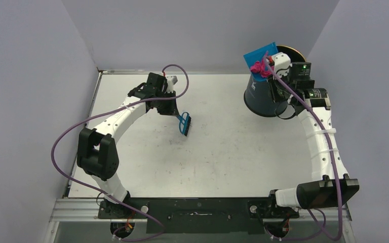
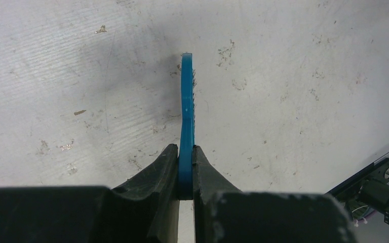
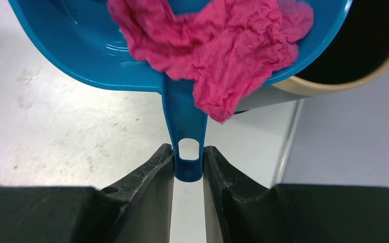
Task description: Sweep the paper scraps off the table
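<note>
My right gripper [image 3: 188, 164] is shut on the handle of the blue dustpan [image 3: 81, 55], held raised and tilted at the rim of the dark bin [image 1: 266, 98] at the back right. Crumpled magenta-pink paper scraps [image 3: 223, 45] lie in the pan and hang over its near edge; they also show in the top view [image 1: 259, 68] on the dustpan [image 1: 257, 54]. My left gripper [image 2: 185, 164] is shut on the handle of the small blue hand brush [image 2: 187, 101], held edge-on just above the off-white table [image 1: 233, 152]. The brush [image 1: 185, 123] is left of the table's centre. No other scraps show.
The bin's gold rim [image 3: 334, 83] shows behind the pan. Grey walls close the table on three sides. A thin metal rim [image 1: 93, 109] runs along the left edge. The arm bases sit on a black rail [image 1: 197, 208] at the near edge.
</note>
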`<act>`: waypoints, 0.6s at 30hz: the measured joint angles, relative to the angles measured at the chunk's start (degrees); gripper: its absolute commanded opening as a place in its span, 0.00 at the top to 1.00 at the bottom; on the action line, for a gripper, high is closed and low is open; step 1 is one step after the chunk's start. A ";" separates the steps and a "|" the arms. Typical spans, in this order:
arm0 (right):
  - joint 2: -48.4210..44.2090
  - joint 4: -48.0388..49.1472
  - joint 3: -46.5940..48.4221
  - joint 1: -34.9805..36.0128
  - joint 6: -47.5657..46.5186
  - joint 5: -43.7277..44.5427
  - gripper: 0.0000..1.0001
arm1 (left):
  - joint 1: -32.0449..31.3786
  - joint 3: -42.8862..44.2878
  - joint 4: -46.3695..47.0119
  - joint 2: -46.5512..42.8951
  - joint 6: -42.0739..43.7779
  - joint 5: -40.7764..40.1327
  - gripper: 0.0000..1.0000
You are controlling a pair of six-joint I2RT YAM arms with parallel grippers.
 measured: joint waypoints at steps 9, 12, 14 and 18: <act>4.13 3.08 4.59 -6.16 0.37 8.02 0.95 | -0.07 0.02 -0.07 0.33 -0.15 0.72 1.00; 7.82 3.02 8.92 -8.20 0.11 9.44 0.95 | -0.11 0.09 -0.07 0.33 -0.20 1.07 1.00; 9.99 2.69 11.02 -9.03 -0.35 10.84 0.95 | -0.11 0.09 -0.04 0.33 -0.24 1.20 1.00; 14.69 1.49 15.06 -9.38 -2.97 15.30 0.95 | -0.11 0.09 -0.04 0.33 -0.59 1.53 1.00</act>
